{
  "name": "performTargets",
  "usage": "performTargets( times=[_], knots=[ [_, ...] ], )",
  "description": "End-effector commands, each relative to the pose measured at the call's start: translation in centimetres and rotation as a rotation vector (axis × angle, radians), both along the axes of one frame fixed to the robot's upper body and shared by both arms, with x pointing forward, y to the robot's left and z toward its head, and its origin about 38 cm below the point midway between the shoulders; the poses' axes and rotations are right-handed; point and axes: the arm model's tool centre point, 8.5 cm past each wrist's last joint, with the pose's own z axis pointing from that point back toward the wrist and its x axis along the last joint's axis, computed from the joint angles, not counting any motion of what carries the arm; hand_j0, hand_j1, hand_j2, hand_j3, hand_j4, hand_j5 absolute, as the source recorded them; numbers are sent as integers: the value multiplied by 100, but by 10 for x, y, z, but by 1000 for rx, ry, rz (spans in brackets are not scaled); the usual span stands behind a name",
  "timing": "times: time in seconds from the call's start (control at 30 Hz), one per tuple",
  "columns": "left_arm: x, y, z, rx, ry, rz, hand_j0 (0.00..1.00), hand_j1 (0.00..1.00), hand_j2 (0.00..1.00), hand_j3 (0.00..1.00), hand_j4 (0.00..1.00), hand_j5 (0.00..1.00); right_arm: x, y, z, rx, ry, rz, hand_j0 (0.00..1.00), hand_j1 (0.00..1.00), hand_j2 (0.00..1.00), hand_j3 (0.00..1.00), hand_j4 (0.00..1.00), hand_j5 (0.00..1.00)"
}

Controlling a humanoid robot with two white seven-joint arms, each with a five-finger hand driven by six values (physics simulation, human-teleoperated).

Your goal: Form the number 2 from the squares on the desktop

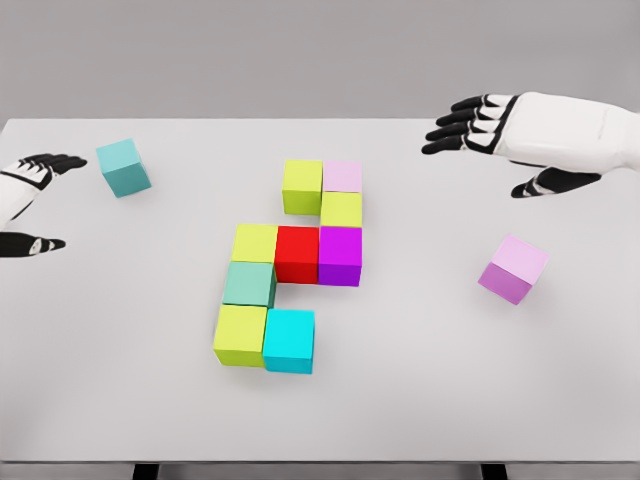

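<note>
Several coloured cubes sit joined in the middle of the white table (120, 400): a lime cube (302, 186) and pale pink cube (343, 176) on top, a lime cube (342, 209) below, then a yellow-green (255, 243), red (297, 254) and magenta cube (340, 256) in a row, a green cube (249, 285), and a lime (240, 335) and cyan cube (290, 341) at the bottom. A teal cube (123, 166) lies loose at the far left, close to my open left hand (40, 200). A pink cube (513, 268) lies loose at the right, below my open right hand (480, 135).
The table's front edge runs along the bottom of the view, with dark legs showing under it. A grey wall stands behind the table's far edge.
</note>
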Motion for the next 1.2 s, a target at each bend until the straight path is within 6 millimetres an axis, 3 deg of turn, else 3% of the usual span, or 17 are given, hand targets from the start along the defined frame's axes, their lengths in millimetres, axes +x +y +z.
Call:
performTargets(
  times=[0.0,0.07,0.2,0.27,0.37,0.47,0.57,0.7,0.9,1.03,1.17],
  knots=[
    [0,3,-2,7,8,9,100,100,100,100,100,100,-2,1,2,1,-3,5,100,100,100,100,100,100],
    [0,3,-2,7,8,9,100,100,100,100,100,100,-3,0,1,-5,1,3,100,100,100,100,100,100],
    [2,1,-1,-9,-4,9,100,100,100,100,100,100,-8,-24,3,-78,8,-54,100,100,100,100,100,100],
    [3,-2,1,-9,-10,1,100,100,100,100,100,100,-8,-27,-11,-135,22,-68,100,100,100,100,100,100],
    [2,-36,25,-43,-80,-98,100,100,100,100,100,100,-5,-30,-41,-271,36,-89,100,100,100,100,100,100],
    [26,-34,21,-6,141,245,100,100,100,100,100,100,5,-53,-65,-293,115,-158,100,100,100,100,100,100],
    [46,-45,9,18,388,333,100,100,100,100,100,100,6,-58,-77,-304,152,-170,100,100,100,100,100,100],
    [53,-50,-3,31,614,388,100,100,100,100,100,100,4,-61,-93,-321,198,-172,100,100,100,100,100,100],
    [76,-41,37,-52,611,499,100,100,100,100,100,100,5,-67,-108,-335,241,-188,100,100,100,100,100,100],
    [98,-49,48,-88,625,554,100,100,100,100,100,100,7,-70,-118,-337,268,-199,100,100,100,100,100,100],
    [122,-75,37,-89,667,548,100,100,100,100,100,100,13,-75,-127,-336,286,-222,100,100,100,100,100,100]
  ],
)
